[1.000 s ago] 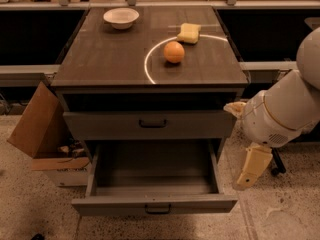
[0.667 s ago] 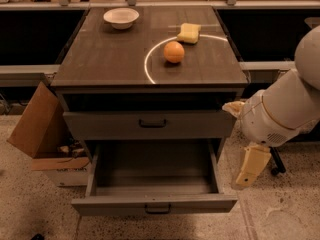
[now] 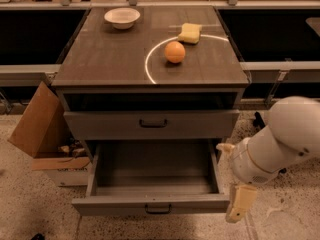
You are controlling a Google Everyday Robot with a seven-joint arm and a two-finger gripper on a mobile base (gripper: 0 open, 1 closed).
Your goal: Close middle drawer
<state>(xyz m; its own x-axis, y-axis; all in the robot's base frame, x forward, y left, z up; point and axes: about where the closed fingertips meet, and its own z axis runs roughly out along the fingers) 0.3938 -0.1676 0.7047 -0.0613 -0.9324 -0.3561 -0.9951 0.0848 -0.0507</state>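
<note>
While the grey cabinet (image 3: 100, 59) fills the middle of the frame, its middle drawer (image 3: 152, 204) stands pulled far out toward me at the lower centre, a deep grey box with nothing in it that I can see. The small dark handle (image 3: 158, 209) sits in the middle of its flat front. Above it the top drawer (image 3: 152, 124) looks a little way out as well, with a dark gap between its front and the cabinet top. The white arm (image 3: 280, 144) comes in from the right edge, and the gripper (image 3: 239, 204) hangs low at the lower right, just beside the right front corner of the middle drawer. From here I cannot tell whether it touches that corner, but it is spread wide open. On the cabinet top a white bowl (image 3: 121, 17) sits toward the upper left. A yellow sponge (image 3: 190, 33) lies toward the upper right, and an orange (image 3: 175, 52) rests just below the sponge, inside a thin white arc (image 3: 150, 64) marked on the surface. At the left of the frame an open cardboard box (image 3: 40, 124) stands on the speckled floor against the cabinet's side.
</note>
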